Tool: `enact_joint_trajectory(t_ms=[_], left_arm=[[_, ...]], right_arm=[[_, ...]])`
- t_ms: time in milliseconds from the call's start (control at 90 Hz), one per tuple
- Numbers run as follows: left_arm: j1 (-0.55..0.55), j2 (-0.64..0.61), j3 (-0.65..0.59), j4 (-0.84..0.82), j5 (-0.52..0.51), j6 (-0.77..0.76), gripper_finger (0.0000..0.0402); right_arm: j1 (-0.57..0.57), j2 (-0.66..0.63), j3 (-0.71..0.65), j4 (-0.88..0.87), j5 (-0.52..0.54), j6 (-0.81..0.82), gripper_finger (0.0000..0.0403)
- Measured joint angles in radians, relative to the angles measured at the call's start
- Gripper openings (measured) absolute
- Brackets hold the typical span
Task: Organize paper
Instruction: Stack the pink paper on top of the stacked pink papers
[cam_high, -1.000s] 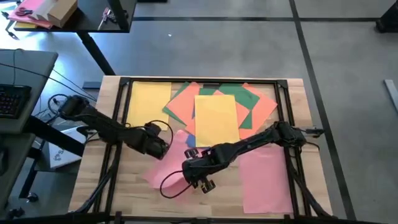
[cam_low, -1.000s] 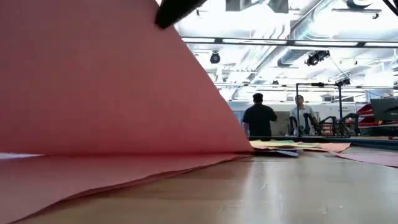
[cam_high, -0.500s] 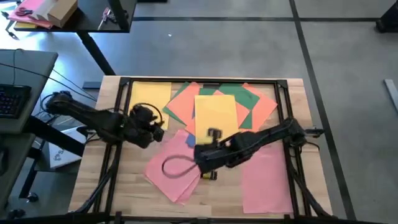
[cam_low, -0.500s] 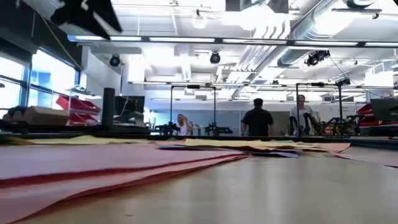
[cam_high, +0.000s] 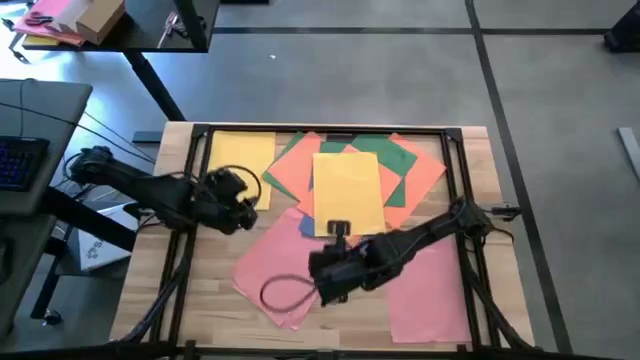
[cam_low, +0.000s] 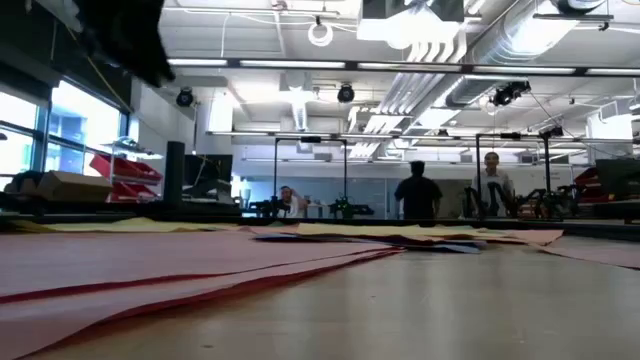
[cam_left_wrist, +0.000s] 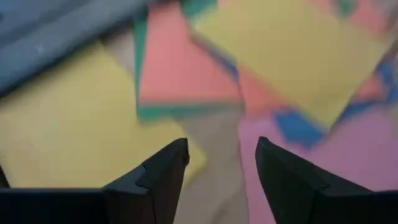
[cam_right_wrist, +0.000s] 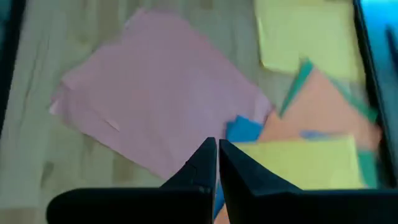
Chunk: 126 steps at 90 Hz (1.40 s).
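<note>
My right gripper (cam_high: 332, 285) hangs over the near middle of the bench (cam_high: 150, 290), its fingers (cam_right_wrist: 204, 163) pressed together on nothing. The pink sheets (cam_high: 272, 268) lie flat just to its left, a loose stack skewed on the wood, long axis running diagonally from the near-left edge up toward the central pile. A grab there would start from the stack's right-hand corner, which sits closest to my fingertips.

My left gripper (cam_high: 245, 195) hovers just left of that stack's far corner, fingers (cam_left_wrist: 163, 168) parted with a clear gap and holding nothing, aimed at the bare wood between that stack and the yellow sheet (cam_high: 238, 158) lying squared against the far-left frame (cam_high: 196, 160). At the far middle of the bench sits the pile: a yellow top sheet (cam_high: 348, 188), long axis running away from me, over fanned orange sheets (cam_high: 296, 165), green sheets (cam_high: 393, 162), and a blue sheet's (cam_high: 306, 227) corner peeking out. Another pink sheet (cam_high: 428, 290) lies on the near right, partly under my right arm.

I judge the right gripper nearer the skewed pink stack, though the wrist views are smeared, so the margin is uncertain.
</note>
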Motion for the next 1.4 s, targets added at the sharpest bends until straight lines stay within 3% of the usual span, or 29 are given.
enact_joint_trajectory(t_ms=[144,289,489,611,789,944,1033,1156,1400], left_arm=[[-0.046,0.037,-0.09,0.007,0.144,-0.133,0.0179],[-0.125,0.116,-0.123,0.009,0.248,-0.164,0.0179],[-0.227,0.306,-0.136,0.06,0.425,-0.112,0.0179],[-0.258,0.405,-0.136,0.099,0.478,-0.068,0.0179],[-0.286,0.489,-0.133,0.124,0.544,-0.035,0.0179],[-0.321,0.524,-0.13,0.135,0.51,-0.105,0.0179],[-0.328,0.534,-0.131,0.133,0.48,-0.115,0.0179],[-0.328,0.538,-0.136,0.142,0.465,-0.124,0.0179],[-0.328,0.536,-0.145,0.16,0.472,-0.137,0.0179]], right_arm=[[-0.018,0.066,0.0,0.152,-0.114,-0.157,0.0001],[-0.04,0.131,0.0,0.256,-0.281,-0.292,0.0014],[-0.062,0.187,0.0,0.331,-0.415,-0.479,0.0102],[-0.065,0.238,0.0,0.463,-0.499,-0.585,0.0159],[-0.061,0.318,0.0,0.624,-0.473,-0.68,0.0206],[-0.06,0.365,0.0,0.735,-0.416,-0.667,0.0217],[-0.061,0.376,0.0,0.731,-0.416,-0.603,0.0217],[-0.059,0.405,0.002,0.718,-0.492,-0.546,0.0216],[0.003,0.469,0.0,0.712,-0.456,-0.582,0.0216]])
